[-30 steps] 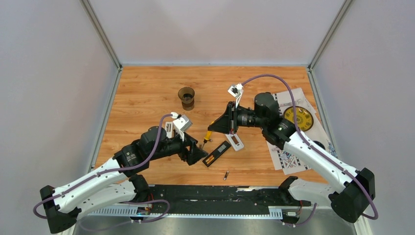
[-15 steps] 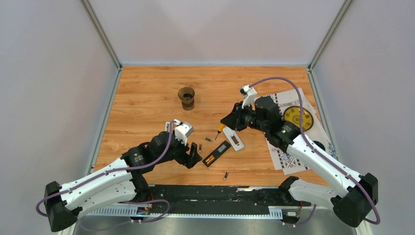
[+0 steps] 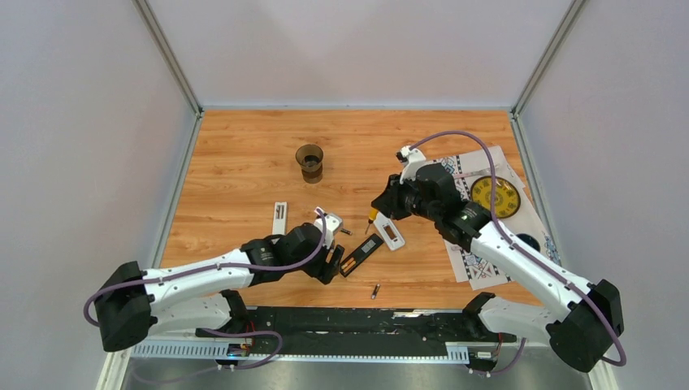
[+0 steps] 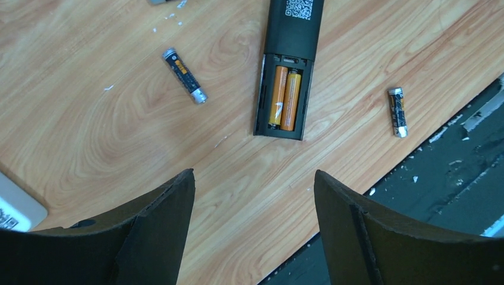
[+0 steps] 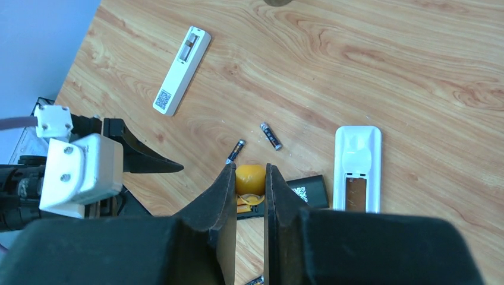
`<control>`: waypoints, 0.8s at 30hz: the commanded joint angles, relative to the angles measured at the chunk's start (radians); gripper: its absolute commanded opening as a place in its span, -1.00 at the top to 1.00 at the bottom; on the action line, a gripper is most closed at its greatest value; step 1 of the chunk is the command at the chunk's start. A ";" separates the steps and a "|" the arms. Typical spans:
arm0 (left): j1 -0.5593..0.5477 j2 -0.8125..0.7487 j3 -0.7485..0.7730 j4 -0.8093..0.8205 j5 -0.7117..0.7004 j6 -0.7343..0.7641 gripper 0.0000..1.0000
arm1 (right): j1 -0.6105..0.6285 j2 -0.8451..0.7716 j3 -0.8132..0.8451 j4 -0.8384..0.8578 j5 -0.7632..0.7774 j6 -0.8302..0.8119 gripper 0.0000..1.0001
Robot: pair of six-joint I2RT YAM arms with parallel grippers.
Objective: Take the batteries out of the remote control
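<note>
Black plastic remote [image 4: 292, 35] on wooden desk [image 4: 89, 136], two orange cylinder batteries [image 4: 284, 98] in its open bay; left pincer [image 4: 254, 187] spread wide above it; right pincer [image 5: 248, 169] clamped on yellow-orange screwdriver handle [image 5: 250, 180].

The table [image 4: 107, 154] is honey-brown wood grain flecked with white specks. The black remote [image 4: 294, 35] bears a white code label, and the two batteries [image 4: 284, 98] in it are orange. The loose batteries [image 4: 185, 67] are dark grey with orange markings and silvery ends. The screwdriver [image 5: 250, 178] has a yellow-orange handle. The left gripper [image 4: 252, 178] and right gripper [image 5: 245, 169] are black. The second remote [image 5: 357, 166] is white.
</note>
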 commanded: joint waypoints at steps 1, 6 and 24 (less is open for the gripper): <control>-0.042 0.086 -0.008 0.120 -0.062 0.013 -0.60 | -0.004 0.027 -0.010 0.056 -0.024 0.001 1.00; -0.083 0.187 -0.008 0.190 -0.111 0.017 -0.59 | -0.006 0.068 -0.013 0.084 -0.067 0.033 1.00; -0.189 0.439 0.042 0.292 -0.195 -0.009 0.01 | -0.015 0.165 -0.068 0.164 -0.137 0.092 1.00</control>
